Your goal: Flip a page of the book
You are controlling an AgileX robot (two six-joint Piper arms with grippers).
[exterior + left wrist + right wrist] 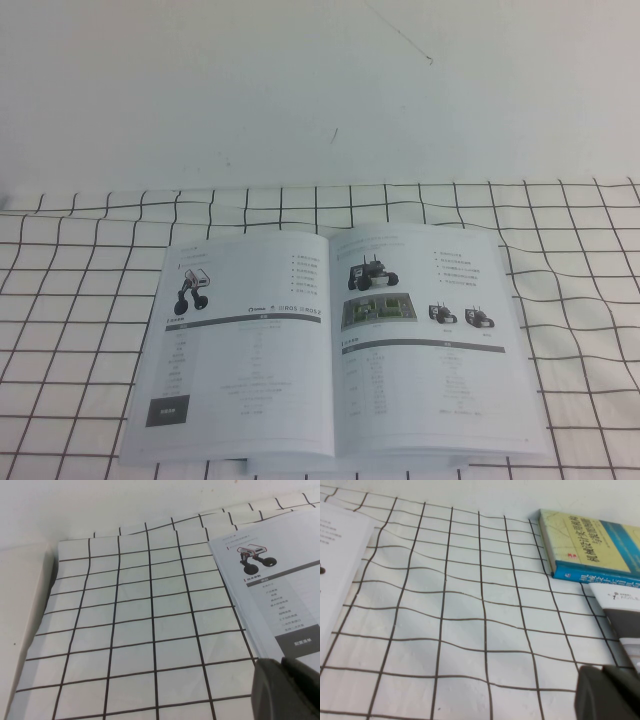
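The large, thin, soft-bound catalogue of glossy white pages, the book (335, 350), lies open and flat on the white cloth with a black grid (90, 300). The thin glossy white leaf printed with black wheeled robots, a green board picture and a grey table, the page (430, 340), forms the right half of the spread and lies flat against the stack beneath it. No edge of it is lifted.

Likely faults from this state:
- Several glossy leaves may lift together, because the outer edges are stacked closely.
- A sideways push may slide the whole book over the cloth and wrinkle the cloth.
- A hard pinch may crease the leaf.

The left gripper (287, 690) is absent from the high view. In the left wrist view only a dark part of it shows, near the book's outer corner with the black square. The right gripper (610, 692) shows likewise, over bare cloth between the book and a blue-and-yellow hardback volume (592, 547). The jaws of both grippers are closed. Neither is seen holding or touching anything.
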